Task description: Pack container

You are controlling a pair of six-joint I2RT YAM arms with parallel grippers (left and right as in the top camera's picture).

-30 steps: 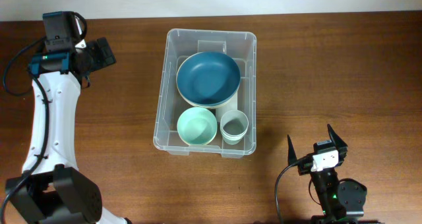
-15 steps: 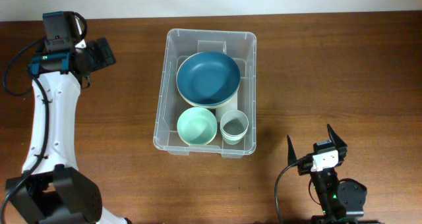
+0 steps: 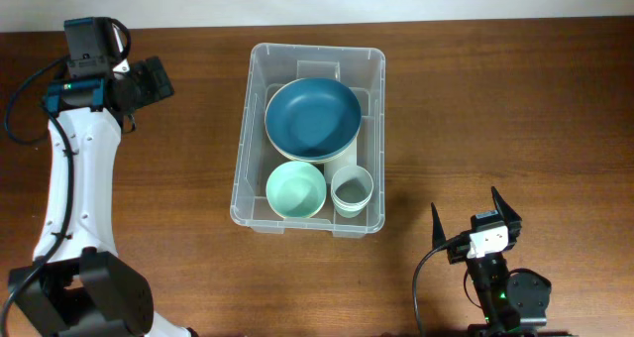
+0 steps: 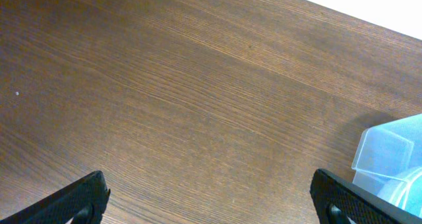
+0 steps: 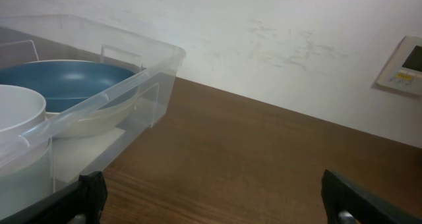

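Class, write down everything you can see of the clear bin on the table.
The bin is a clear, colourless plastic rectangle with a rounded rim, upright and lidless on the wooden table. Inside, a blue bowl sits stacked in a pale bowl at the far end; a mint bowl and a pale cup stand side by side at the near end.

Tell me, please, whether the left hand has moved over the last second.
No. The left hand stays beside the container's far-left corner, with the same gap as before.
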